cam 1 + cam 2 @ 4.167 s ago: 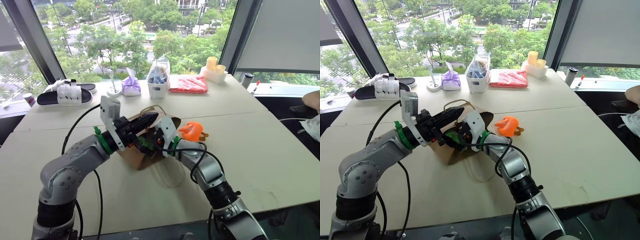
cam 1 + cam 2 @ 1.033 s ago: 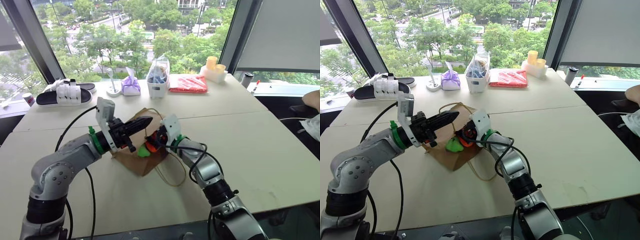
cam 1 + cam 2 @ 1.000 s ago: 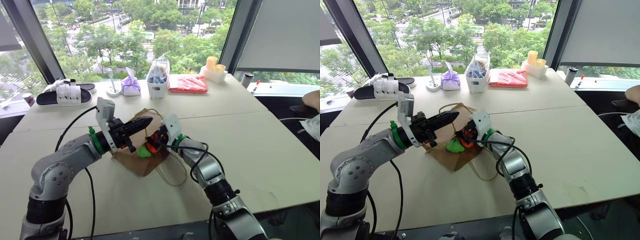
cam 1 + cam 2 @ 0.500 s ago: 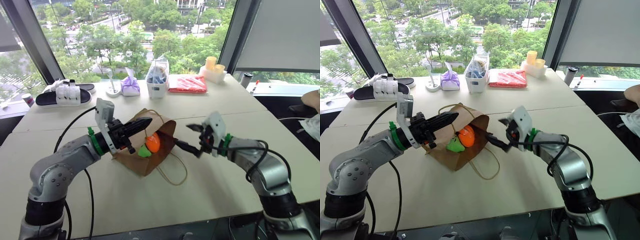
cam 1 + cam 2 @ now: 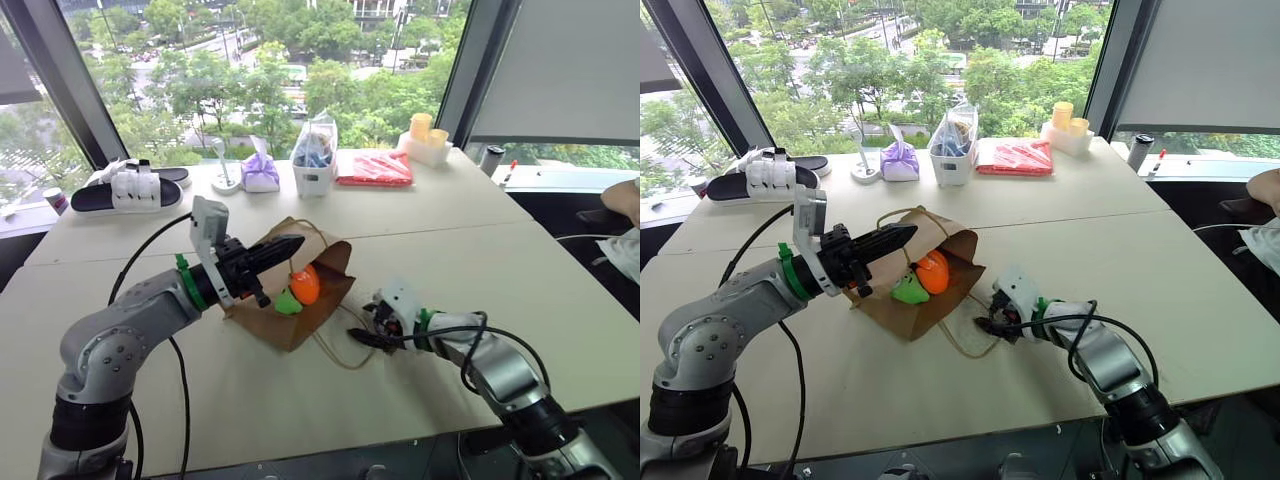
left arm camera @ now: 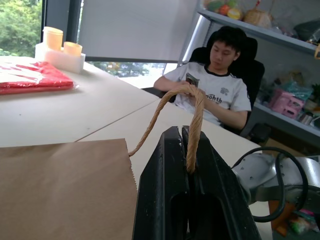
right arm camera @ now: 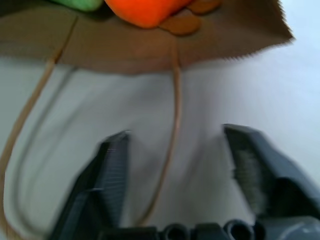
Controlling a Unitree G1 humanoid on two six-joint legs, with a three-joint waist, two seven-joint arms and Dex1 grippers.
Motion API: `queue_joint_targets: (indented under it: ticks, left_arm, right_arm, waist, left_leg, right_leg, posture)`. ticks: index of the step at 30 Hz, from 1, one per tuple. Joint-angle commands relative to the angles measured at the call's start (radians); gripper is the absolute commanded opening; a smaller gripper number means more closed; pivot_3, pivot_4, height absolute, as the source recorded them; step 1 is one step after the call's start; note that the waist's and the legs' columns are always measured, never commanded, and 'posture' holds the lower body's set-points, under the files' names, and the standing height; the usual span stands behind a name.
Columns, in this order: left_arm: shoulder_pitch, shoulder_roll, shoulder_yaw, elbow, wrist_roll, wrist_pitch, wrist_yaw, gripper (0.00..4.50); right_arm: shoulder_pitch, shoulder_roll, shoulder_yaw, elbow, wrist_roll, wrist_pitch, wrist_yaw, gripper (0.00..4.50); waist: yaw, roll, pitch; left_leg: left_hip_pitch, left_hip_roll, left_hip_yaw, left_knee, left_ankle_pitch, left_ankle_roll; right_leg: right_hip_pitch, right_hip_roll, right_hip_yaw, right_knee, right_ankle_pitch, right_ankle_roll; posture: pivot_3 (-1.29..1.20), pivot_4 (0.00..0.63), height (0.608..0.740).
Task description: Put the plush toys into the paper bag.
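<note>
- Toys, orange (image 5: 305, 284) and green (image 5: 287, 301), are lying inside bag (image 5: 285, 322) mouth.
- Left fingers (image 6: 192, 165) are pinching upper handle (image 6: 192, 120).
- Right fingers (image 7: 112, 170), spread, are straddling lower handle (image 7: 172, 125) on tabletop (image 5: 520, 300).

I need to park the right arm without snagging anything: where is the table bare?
Bare: the table's right side, from the right gripper out to the edge, and the near strip in front of the paper bag. Crowded: the far edge, with sandals, purple pouch, red packet, and the handle loop under the gripper.

Black sandal (image 5: 128, 187), purple pouch (image 5: 262, 173), red packet (image 5: 377, 168) along table's (image 5: 560, 300) far side.
</note>
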Motion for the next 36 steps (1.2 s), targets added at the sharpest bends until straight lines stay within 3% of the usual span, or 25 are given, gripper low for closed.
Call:
queue_joint_targets:
  ticks: [1,3,4,8,16,22,34,35,36]
  left_arm:
    - [-0.020,0.004,0.017,-0.031,-0.006,-0.015,0.007,0.00]
    - [-0.021,0.006,0.020,-0.029,-0.007,-0.015,0.007,0.00]
    - [-0.021,0.007,0.021,-0.028,-0.008,-0.015,0.008,0.00]
    - [-0.034,0.006,0.022,-0.017,-0.007,-0.017,0.011,0.00]
    - [-0.135,-0.054,0.034,0.053,0.009,-0.051,0.053,0.00]
    - [-0.164,-0.097,0.030,0.139,0.082,-0.099,0.091,0.00]
    - [-0.100,-0.090,-0.027,0.182,0.184,-0.079,0.035,0.00]
    - [-0.100,-0.091,-0.030,0.176,0.179,-0.069,0.029,0.26]
    - [-0.099,-0.089,-0.033,0.169,0.168,-0.053,0.023,0.57]
  right_arm:
    - [-0.024,0.014,-0.002,0.010,-0.014,0.004,-0.007,1.06]
    - [-0.031,0.016,-0.011,0.001,-0.006,0.011,-0.002,0.11]
    - [-0.034,0.019,-0.019,-0.005,0.003,0.018,0.001,0.04]
    - [-0.089,0.035,-0.151,-0.071,0.124,0.110,0.021,0.04]
    - [-0.347,-0.002,-0.392,-0.067,0.306,0.280,0.009,0.04]
    - [-0.428,0.003,-0.401,-0.002,0.327,0.272,-0.006,0.04]
    - [-0.358,-0.020,-0.307,0.069,0.256,0.151,0.010,0.04]
    - [-0.354,-0.025,-0.308,0.068,0.257,0.143,0.017,0.01]
    - [-0.353,-0.032,-0.314,0.069,0.256,0.133,0.019,0.28]
  waist:
    - [0.002,0.000,0.000]
    - [0.004,0.000,0.000]
    - [0.004,0.000,0.000]
    - [0.003,0.000,0.000]
    - [0.003,0.000,0.000]
    - [0.002,0.000,0.000]
    - [0.001,0.000,0.000]
    - [0.002,0.000,0.000]
    - [0.003,0.000,0.000]
  left_leg:
    - [0.000,0.000,0.000,0.000,0.000,0.000]
    - [0.000,0.000,0.000,0.000,0.000,0.000]
    - [0.000,0.000,0.000,0.001,0.000,0.000]
    - [0.000,0.000,0.000,0.000,0.000,0.000]
    - [0.000,0.000,-0.001,0.000,0.000,0.000]
    - [-0.001,0.000,0.000,0.000,0.000,0.000]
    - [-0.002,0.000,0.000,0.000,0.000,0.000]
    - [-0.002,0.000,0.000,0.000,0.000,0.000]
    - [-0.002,0.000,0.000,0.000,0.000,0.000]
  right_leg:
    - [0.000,0.000,0.000,0.000,0.000,0.000]
    - [0.000,0.000,0.000,0.000,0.000,0.000]
    - [0.000,0.000,0.000,0.000,0.000,0.000]
    - [0.000,0.000,0.000,0.000,0.000,0.000]
    - [0.000,0.000,-0.001,0.000,0.000,0.000]
    - [0.000,0.000,-0.001,-0.001,0.000,0.000]
    - [-0.001,0.000,0.000,-0.001,0.000,0.000]
    - [-0.001,0.000,0.000,-0.001,0.000,0.000]
    - [-0.001,0.000,0.000,-0.001,0.000,0.000]
  posture:
    - [0.00,0.150,0.740]
    - [0.00,0.150,0.740]
    - [0.00,0.150,0.740]
    - [0.00,0.150,0.740]
    - [0.00,0.150,0.740]
    - [0.00,0.150,0.740]
    - [0.00,0.150,0.740]
    - [0.00,0.150,0.740]
    - [0.00,0.150,0.740]
